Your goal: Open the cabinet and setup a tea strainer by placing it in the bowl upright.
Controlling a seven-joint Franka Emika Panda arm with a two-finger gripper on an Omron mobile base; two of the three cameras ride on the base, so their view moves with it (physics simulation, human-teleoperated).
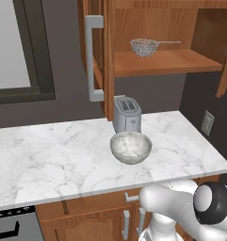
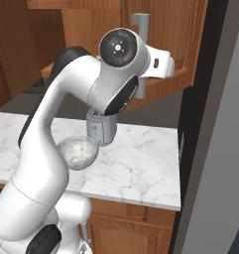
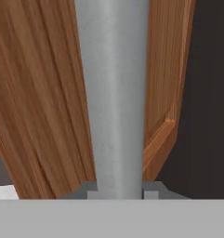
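Hand view: we find our gripper [image 3: 117, 193] clamped on the cabinet's handle [image 3: 114, 93], running 12 to 6. The strainer [image 1: 144, 46] sits on the shelf [image 1: 171, 62], its stem toward 3, at 12 from the bowl [image 1: 130, 147].

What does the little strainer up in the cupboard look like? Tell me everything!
The strainer is a small round basket of silvery wire mesh with a long, thin, straight metal handle pointing right. It sits upright on the wooden shelf inside the open cabinet, above the toaster and the bowl. Only the shelf touches it.
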